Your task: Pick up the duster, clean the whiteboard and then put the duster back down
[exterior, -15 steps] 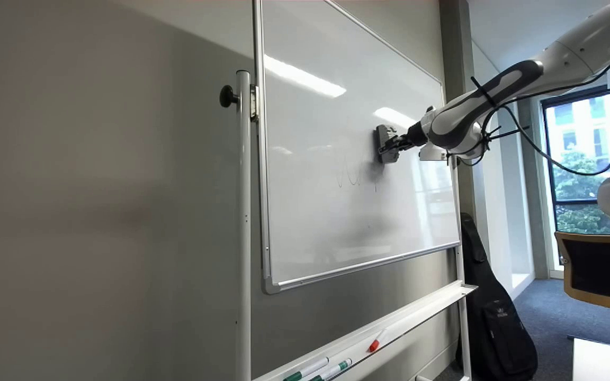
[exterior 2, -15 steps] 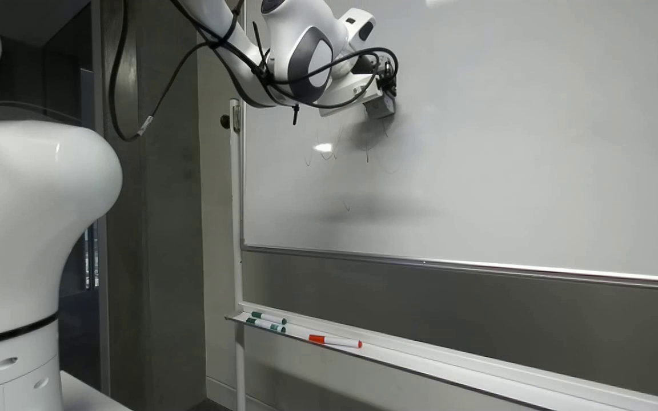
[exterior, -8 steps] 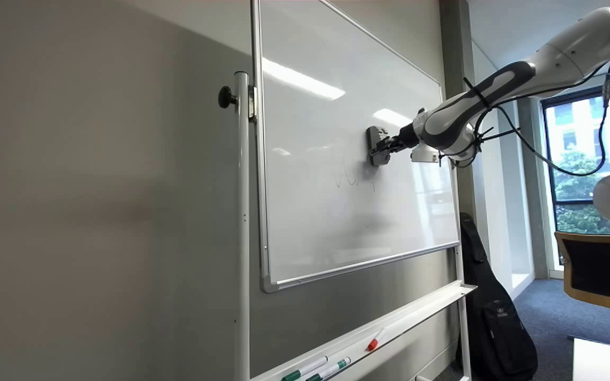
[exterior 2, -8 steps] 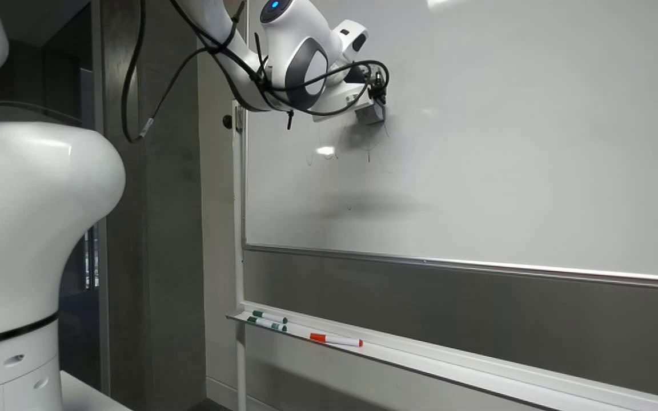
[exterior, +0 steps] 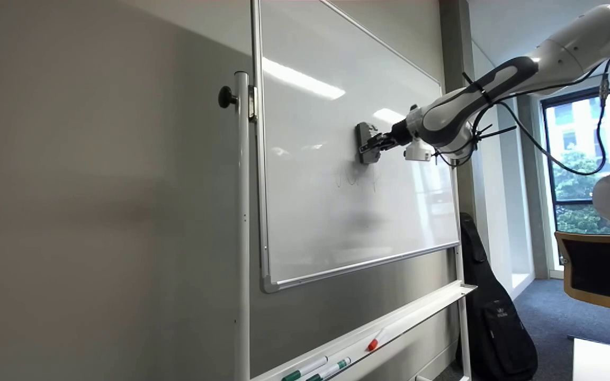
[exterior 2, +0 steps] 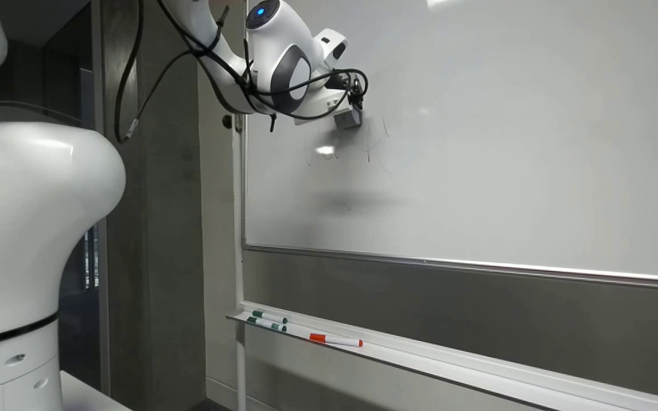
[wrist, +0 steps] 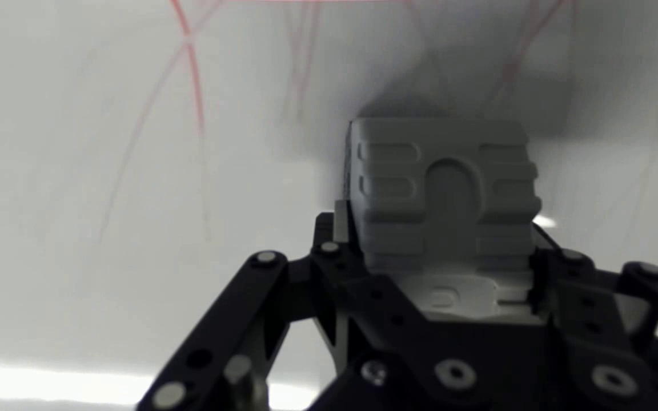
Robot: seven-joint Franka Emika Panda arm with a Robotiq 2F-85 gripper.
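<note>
the end effector (wrist: 440,237) grips the duster (wrist: 449,194) at the whiteboard (exterior 2: 506,160), with three markers (exterior 2: 340,341) on the tray (exterior 2: 449,368) below.

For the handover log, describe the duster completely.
The duster is a grey, plastic-looking block with rounded edges, moulded ribs, a central arched recess and a darker strip along its base. The gripper clasps it by two opposite sides. Its length runs roughly up and down, its mostly hidden underside facing the whiteboard and seemingly against it, near red marks.
</note>
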